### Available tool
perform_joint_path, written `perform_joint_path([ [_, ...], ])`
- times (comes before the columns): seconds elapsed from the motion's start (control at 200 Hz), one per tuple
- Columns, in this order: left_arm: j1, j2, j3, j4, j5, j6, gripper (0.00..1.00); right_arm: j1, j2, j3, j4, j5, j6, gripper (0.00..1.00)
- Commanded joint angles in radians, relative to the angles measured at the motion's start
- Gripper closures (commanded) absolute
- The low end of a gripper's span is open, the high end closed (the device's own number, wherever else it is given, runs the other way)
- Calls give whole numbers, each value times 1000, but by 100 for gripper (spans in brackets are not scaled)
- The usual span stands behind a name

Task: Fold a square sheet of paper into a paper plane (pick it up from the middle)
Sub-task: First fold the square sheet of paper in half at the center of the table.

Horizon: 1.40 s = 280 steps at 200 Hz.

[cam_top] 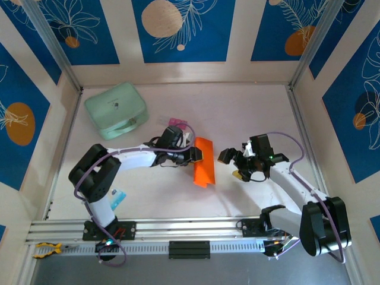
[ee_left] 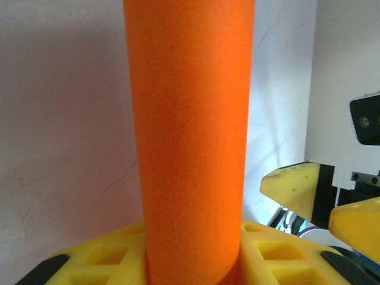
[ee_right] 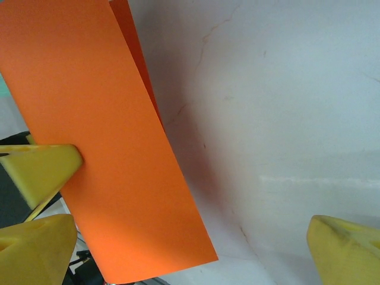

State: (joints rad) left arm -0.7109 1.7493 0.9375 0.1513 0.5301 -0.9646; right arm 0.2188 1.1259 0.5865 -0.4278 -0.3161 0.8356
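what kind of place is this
Probably a robot lab test booth: a white table boxed in by blue leaf-print panels and aluminium posts, with a left arm and right arm bolted to a rail at its near edge.

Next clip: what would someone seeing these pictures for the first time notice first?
The bright orange folded paper sheet at mid-table, pinched by the left gripper. Just right of it, the right gripper hangs with jaws wide open. A mint-green rounded case sits at the far left.
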Motion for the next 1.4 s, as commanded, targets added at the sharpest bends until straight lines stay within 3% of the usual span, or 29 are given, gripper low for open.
perform_joint_path([
  [0.0,15,7,-35,97,33,-43,65,-8,33,31,-20,-38,-31,1],
  [0.325,19,35,-80,185,0,-93,64,-12,71,2,133,-121,-9,0],
  [0.595,20,72,-105,257,1,-128,63,8,-63,-33,122,40,-19,0],
  [0.84,19,89,-118,260,-3,-129,63,-19,-113,-47,129,-61,-38,1],
  [0.98,19,93,-116,218,-22,-106,62,-17,-124,-68,168,-94,-17,1],
  [1.21,14,76,-102,99,-54,-38,51,-9,-125,-98,175,-100,-2,2],
  [1.395,7,31,-35,-97,-119,59,42,4,-111,-108,165,-101,-11,5],
])
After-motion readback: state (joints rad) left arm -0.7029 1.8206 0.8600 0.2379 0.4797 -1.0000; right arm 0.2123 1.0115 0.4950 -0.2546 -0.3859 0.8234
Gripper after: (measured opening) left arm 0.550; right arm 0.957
